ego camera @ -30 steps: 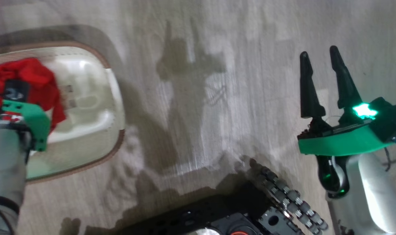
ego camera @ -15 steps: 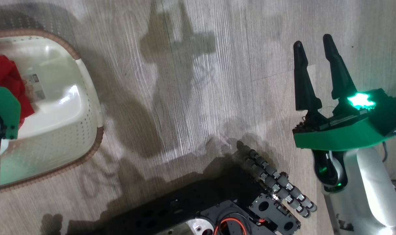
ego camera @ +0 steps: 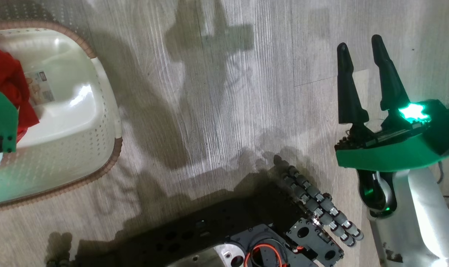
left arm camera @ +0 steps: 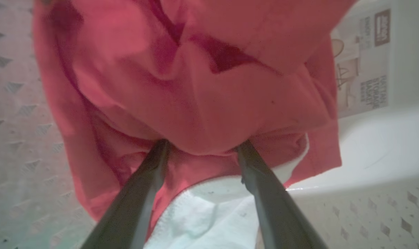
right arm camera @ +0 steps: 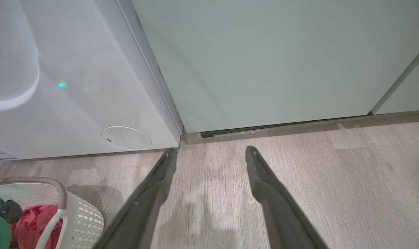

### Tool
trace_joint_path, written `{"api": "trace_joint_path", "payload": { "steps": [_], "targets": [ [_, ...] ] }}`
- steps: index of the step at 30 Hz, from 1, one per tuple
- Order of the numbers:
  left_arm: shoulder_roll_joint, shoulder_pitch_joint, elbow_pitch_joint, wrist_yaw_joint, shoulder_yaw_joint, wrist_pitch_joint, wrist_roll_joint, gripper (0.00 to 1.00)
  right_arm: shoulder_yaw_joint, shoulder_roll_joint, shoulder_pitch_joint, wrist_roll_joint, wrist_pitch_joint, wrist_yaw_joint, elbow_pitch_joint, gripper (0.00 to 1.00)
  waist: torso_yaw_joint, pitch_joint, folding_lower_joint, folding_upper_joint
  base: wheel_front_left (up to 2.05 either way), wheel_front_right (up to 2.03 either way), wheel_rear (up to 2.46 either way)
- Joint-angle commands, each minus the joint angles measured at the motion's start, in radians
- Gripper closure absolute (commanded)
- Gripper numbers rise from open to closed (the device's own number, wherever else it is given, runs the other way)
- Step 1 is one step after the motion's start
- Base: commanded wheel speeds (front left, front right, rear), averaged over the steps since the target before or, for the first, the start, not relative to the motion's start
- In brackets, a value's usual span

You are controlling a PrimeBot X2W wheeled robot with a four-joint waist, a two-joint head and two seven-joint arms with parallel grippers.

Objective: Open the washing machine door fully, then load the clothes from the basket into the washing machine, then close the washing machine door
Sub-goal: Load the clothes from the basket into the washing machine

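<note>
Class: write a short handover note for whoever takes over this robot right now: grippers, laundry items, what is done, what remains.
Left gripper: open, fingers pressed into the red clothes, not closed.
Right gripper: open, empty, over the floor.
Clothes lie in the basket, on the floor near the washing machine.
Done: cannot tell whether the door is open.
Left: grip clothes, load, close the door.

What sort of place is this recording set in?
Probably a home laundry corner: a white washing machine stands beside pale green cabinets on a wood-look floor, with a basket holding red clothes nearby.
</note>
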Motion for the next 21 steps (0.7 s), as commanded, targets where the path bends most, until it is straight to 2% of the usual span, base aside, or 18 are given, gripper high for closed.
{"api": "trace_joint_path", "payload": {
  "steps": [1,5,6,7,8,9,21],
  "targets": [
    [0.041,0.028,0.005,0.003,0.018,0.007,-0.008,0.00,0.014,-0.005,0.045,-0.006,-0.009,0.000,-0.030,0.00,0.003,0.002,-0.0001,0.0000,0.00,0.00,0.00],
    [0.026,0.022,0.007,0.002,0.016,0.011,-0.020,0.02,0.014,-0.005,0.040,-0.012,-0.009,0.000,-0.031,0.00,0.009,0.004,-0.0001,0.0000,0.00,0.00,0.00],
    [0.022,0.021,0.007,0.001,0.018,0.013,-0.025,0.16,0.013,-0.005,0.040,-0.013,-0.009,0.000,-0.032,0.00,0.011,0.004,-0.0001,0.0000,0.00,0.00,0.00],
    [0.017,0.020,0.008,0.000,0.019,0.014,-0.029,0.44,0.013,-0.005,0.040,-0.015,-0.009,0.000,-0.033,0.00,0.012,0.004,-0.0001,0.0000,0.00,0.00,0.00],
    [0.013,0.018,0.008,-0.003,0.020,0.011,-0.034,0.65,0.013,-0.005,0.039,-0.017,-0.009,0.000,-0.033,0.00,0.014,0.004,-0.0001,0.0000,0.00,0.00,0.00],
    [0.009,0.017,0.007,-0.010,0.021,0.003,-0.039,1.00,0.012,-0.005,0.038,-0.018,-0.009,0.000,-0.033,0.00,0.015,0.004,-0.0001,0.0000,0.00,0.00,0.00],
    [-0.014,0.030,0.007,-0.005,0.017,-0.057,-0.071,1.00,0.016,-0.005,-0.009,-0.023,-0.009,0.000,-0.009,0.00,0.013,-0.049,-0.0001,0.0000,0.00,0.00,0.00]
  ]
}}
